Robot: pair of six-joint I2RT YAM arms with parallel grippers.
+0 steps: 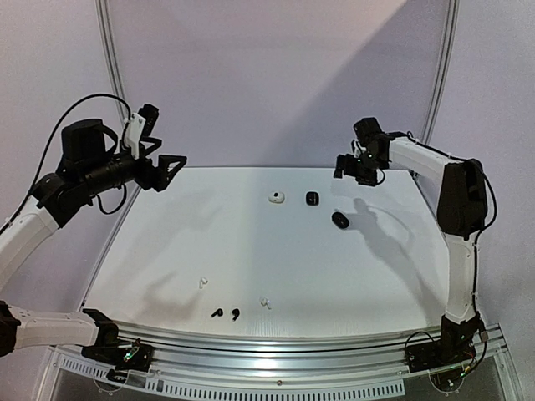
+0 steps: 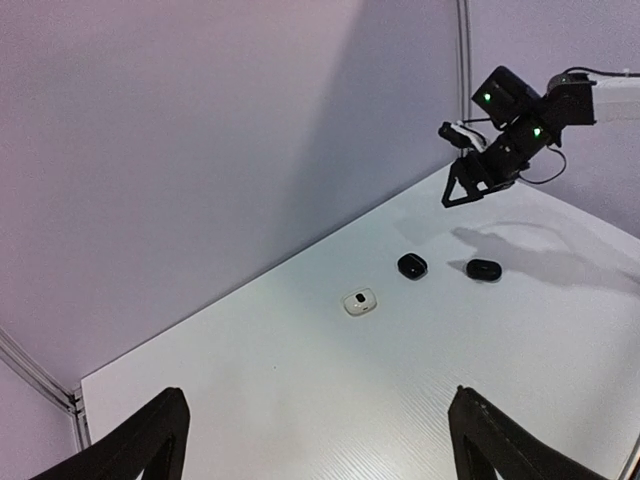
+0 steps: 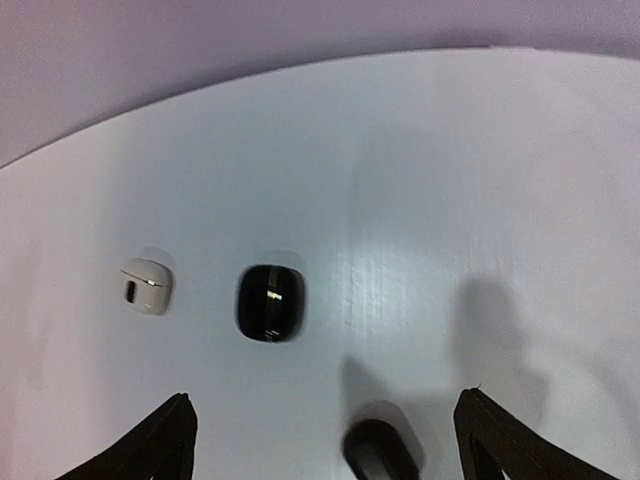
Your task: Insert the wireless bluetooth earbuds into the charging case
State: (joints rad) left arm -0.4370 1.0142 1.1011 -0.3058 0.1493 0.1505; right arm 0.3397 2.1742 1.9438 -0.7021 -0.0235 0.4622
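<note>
Tiny earbuds lie loose near the front edge of the desk (image 1: 276,251), well apart from three charging cases towards the back.

The top view alone shows the buds, each a speck with a short stem: a white earbud (image 1: 201,283) on the left, two black earbuds (image 1: 216,313) (image 1: 236,314) side by side, and a second white earbud (image 1: 265,303) to their right. The white case (image 1: 276,197), middle black case (image 1: 312,198) and right black case (image 1: 339,220) sit apart in a loose row. The right wrist view shows the cases close, with a shiny band across the middle black one. Both wrist views show their own jaws spread wide and empty. The left arm (image 1: 100,171) and right arm (image 1: 418,154) hang above the desk's far corners.
</note>
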